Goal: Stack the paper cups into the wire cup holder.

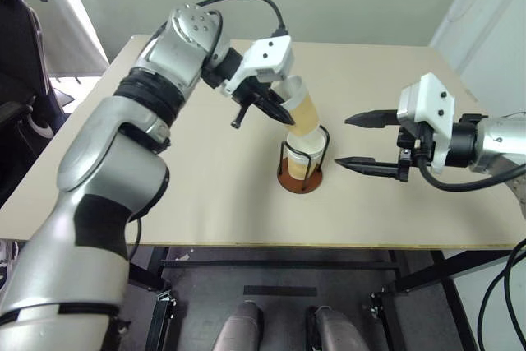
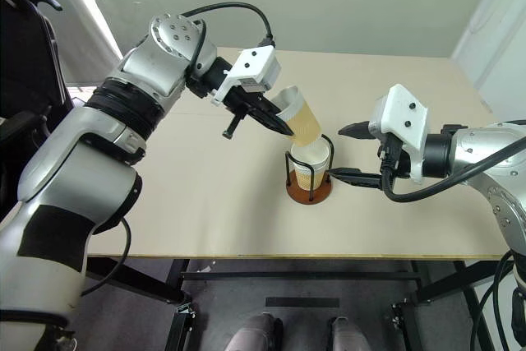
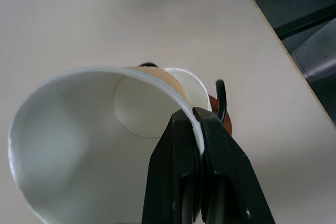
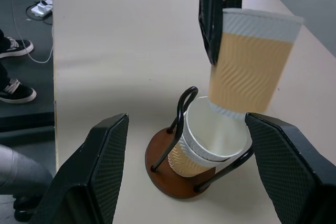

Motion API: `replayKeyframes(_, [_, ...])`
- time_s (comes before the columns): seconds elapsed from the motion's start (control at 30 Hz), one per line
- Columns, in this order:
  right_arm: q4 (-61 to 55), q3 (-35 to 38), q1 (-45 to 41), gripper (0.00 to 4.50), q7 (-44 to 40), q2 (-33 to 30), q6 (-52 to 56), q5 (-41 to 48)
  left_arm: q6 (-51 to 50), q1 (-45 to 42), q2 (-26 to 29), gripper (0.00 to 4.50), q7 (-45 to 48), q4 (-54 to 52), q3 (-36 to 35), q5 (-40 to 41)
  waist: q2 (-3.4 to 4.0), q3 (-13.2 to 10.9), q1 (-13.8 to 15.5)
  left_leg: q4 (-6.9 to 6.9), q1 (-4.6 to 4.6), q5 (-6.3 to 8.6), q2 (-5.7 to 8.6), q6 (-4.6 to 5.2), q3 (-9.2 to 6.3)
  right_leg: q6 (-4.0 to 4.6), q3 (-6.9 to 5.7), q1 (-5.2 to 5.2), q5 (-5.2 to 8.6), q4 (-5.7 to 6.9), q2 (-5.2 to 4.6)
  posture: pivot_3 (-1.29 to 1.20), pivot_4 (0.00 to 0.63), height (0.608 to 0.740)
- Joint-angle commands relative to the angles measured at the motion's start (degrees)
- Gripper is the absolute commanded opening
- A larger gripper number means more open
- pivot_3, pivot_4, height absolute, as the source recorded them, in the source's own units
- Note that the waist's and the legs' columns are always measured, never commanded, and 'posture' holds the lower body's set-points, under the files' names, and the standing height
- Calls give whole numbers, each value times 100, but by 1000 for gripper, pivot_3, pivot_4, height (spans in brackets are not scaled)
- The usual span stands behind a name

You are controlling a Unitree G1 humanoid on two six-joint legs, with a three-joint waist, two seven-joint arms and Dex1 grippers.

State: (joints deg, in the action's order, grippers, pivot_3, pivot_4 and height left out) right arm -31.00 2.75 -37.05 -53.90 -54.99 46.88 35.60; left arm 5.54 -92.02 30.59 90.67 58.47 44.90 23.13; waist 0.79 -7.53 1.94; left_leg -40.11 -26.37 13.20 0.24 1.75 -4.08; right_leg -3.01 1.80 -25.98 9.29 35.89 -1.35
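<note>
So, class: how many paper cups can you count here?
3. One cup is pinched at its rim by the left tool, tilted over the holder. Two nested cups sit in the holder. More could be hidden inside the nest.

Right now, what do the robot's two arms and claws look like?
Both arms are silver-grey metal shells with black bands at the joints. Each ends in a white boxy wrist housing carrying two black tapered fingers: the left claw and the right claw. The right claw's finger pads have a fine cross-hatched texture. Black cables loop from each wrist housing.
</note>
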Motion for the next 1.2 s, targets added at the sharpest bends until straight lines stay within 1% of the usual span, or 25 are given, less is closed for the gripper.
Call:
replayKeyframes(0.03, [-195, 278, 6, 3579, 96, -81, 22, 102, 92, -175, -45, 55, 183, -8, -232, -21, 0, 0, -2, -1, -1, 0, -1, -1, 0, 0, 2, 0, 0, 0, -1, 0, 150, 740])
replayKeyframes(0.5, [-277, 351, 98, 3579, 198, -108, 68, 225, -4, 41, 97, 55, 183, -395, 79, 128, 0, 0, 4, -3, 0, 0, -4, -1, 0, -3, 7, 1, 3, -1, -3, 0, 150, 740])
replayKeyframes(0.73, [-290, 304, 104, 3579, 259, -60, 83, 239, 240, 151, 95, 55, 183, -399, 219, -19, 0, 0, 6, -2, 0, 0, -3, -1, 2, -4, 4, 1, 3, 0, 0, 0, 150, 740])
replayKeyframes(1.1, [-320, 309, 128, 3579, 342, -75, 127, 316, 883, 183, -249, 55, 183, 162, 39, -603, 0, 0, 10, -4, 0, 0, -1, 0, 1, -5, 5, 2, 3, 0, -1, 0, 150, 740])
replayKeyframes(1.2, [-308, 330, 158, 3579, 334, -96, 125, 311, 1105, 170, -441, 55, 183, 429, -165, -913, 0, 0, 13, -3, 0, 0, -2, 0, 2, -5, 5, 1, 3, 0, -1, 0, 150, 740])
